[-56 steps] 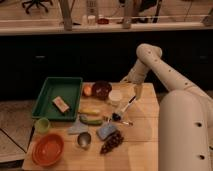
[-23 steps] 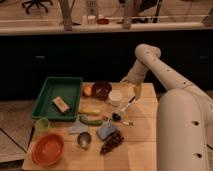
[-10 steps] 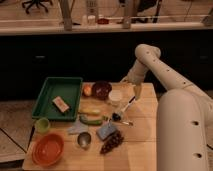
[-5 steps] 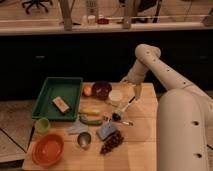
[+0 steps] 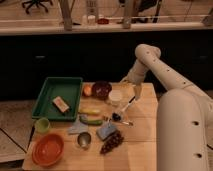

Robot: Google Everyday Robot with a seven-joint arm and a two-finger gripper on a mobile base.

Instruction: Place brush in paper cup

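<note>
Arm (image 5: 151, 61) bent downward, gripper (image 5: 136, 92) beside paper cup (image 5: 115, 96), near brush (image 5: 123, 109)

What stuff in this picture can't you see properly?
Camera view:
1. The gripper hangs right of the paper cup, by the brush handle; whether they touch cannot be told.
2. The table has its near right corner hidden behind the robot's white body.
3. That body runs off the right and bottom edges.
4. The tan thing in the green tray is too small to name.
</note>
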